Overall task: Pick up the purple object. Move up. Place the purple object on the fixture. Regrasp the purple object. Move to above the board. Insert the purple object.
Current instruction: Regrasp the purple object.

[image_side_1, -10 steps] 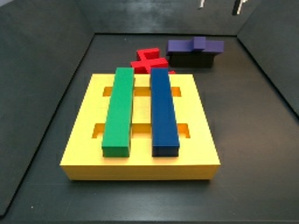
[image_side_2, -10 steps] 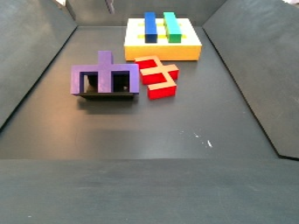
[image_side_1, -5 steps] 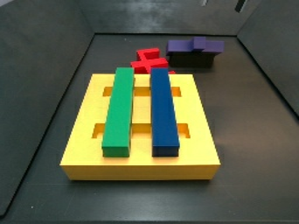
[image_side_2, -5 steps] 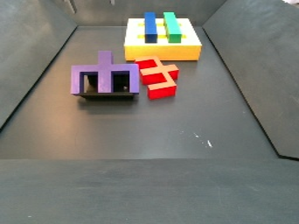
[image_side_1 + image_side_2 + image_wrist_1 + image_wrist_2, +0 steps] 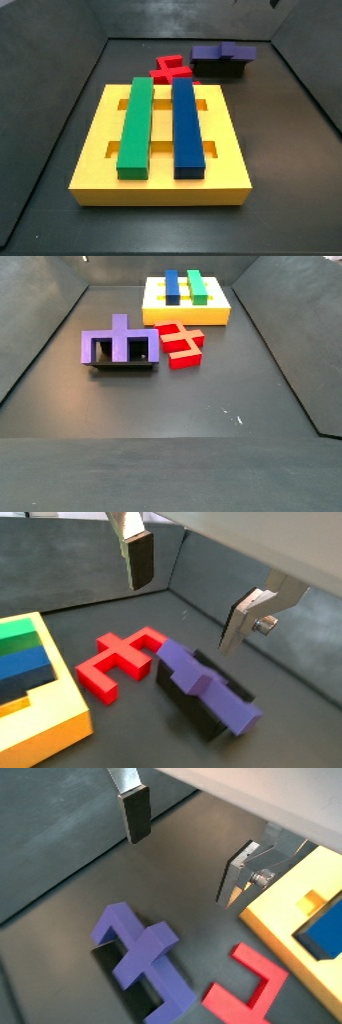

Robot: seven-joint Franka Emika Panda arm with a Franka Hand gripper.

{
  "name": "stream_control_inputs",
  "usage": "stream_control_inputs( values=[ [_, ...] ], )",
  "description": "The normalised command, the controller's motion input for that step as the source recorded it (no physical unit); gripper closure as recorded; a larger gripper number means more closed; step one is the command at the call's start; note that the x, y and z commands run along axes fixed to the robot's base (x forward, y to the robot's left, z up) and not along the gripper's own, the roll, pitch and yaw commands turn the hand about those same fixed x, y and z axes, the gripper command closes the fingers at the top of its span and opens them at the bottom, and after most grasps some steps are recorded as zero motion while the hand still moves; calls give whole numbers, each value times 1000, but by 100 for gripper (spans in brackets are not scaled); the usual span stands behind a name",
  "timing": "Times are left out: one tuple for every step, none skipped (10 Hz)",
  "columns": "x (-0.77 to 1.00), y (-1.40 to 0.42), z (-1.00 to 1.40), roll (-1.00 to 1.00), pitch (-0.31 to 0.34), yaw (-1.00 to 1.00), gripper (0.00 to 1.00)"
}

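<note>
The purple object [image 5: 123, 344] is parked on the fixture [image 5: 124, 366], while the gripper [image 5: 194, 592] is held high above it, fingers spread, nothing pinched

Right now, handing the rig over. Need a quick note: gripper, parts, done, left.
Gripper: open, empty, raised above the purple object.
Purple object rests on the fixture, beside the red block, clear of the fingers in both wrist views.
Board: green bar and blue bar already seated.
Done: pick, lift, place on fixture.
Left: regrasp, move above the board, insert.
</note>
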Motion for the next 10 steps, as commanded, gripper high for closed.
stream_control_inputs(
  values=[
    [57, -74, 0, 1000, 111, 129, 0],
    [0, 0, 0, 1000, 71, 174, 0],
    [0, 6, -177, 1000, 0, 229, 0],
    [0, 49, -166, 917, 0, 240, 0],
    [0, 0, -91, 849, 0, 243, 0],
    [0, 0, -80, 871, 0, 240, 0],
    [0, 0, 0, 34, 0, 0, 0],
    [100, -60, -86, 140, 89, 0, 0],
    [20, 0, -631, 580, 163, -211, 0],
    [91, 160, -377, 651, 280, -477, 0]
  ],
)
